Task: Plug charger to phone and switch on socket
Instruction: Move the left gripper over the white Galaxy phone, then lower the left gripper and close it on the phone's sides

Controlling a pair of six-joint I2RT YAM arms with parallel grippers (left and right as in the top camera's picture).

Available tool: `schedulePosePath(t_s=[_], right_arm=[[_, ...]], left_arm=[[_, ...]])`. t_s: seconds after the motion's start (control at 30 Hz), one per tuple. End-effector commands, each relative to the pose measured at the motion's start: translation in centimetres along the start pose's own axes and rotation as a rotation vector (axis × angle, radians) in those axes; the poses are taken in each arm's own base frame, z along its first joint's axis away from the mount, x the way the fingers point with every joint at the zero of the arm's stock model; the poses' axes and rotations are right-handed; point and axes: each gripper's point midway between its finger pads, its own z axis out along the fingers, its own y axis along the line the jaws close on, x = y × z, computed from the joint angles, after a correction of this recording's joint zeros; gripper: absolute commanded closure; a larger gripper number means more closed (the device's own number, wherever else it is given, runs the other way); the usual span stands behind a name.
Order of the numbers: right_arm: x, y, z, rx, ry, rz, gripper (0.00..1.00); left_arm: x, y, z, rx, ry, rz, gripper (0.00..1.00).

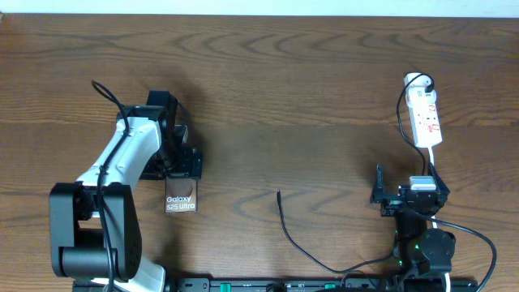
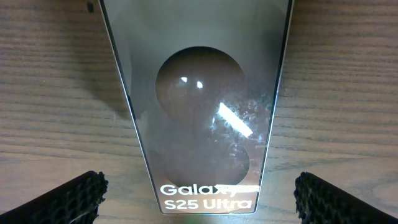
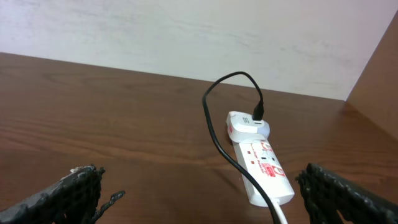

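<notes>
Beneath the wide-open left gripper (image 2: 199, 194) the phone (image 1: 180, 201) lies lengthwise near-to-far, the charger's plug tip (image 1: 279, 194) off to its right toward the wide-open right gripper (image 3: 199, 200).

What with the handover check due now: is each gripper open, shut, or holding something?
Left gripper: open, above the phone, holding nothing.
Right gripper: open, empty, pointed toward the socket.

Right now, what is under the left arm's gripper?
A glossy dark flat phone with white "Galaxy S25 Ultra" text lies on the brown wooden table, beneath the open left gripper. From overhead the gripper covers the phone's far end.
</notes>
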Motion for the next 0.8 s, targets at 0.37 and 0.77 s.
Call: schedulePosePath(t_s=[0.37, 0.77], right_arm=[[0.1, -0.2, 0.0, 0.012, 0.005, 0.015, 0.01], [0.1, -0.2, 0.0, 0.012, 0.005, 0.015, 0.01]], left_arm=[[0.3, 0.0, 1.4, 0.002, -0.078, -0.029, 0.01], [0.2, 0.0, 0.3, 0.01, -0.225, -0.022, 0.01]])
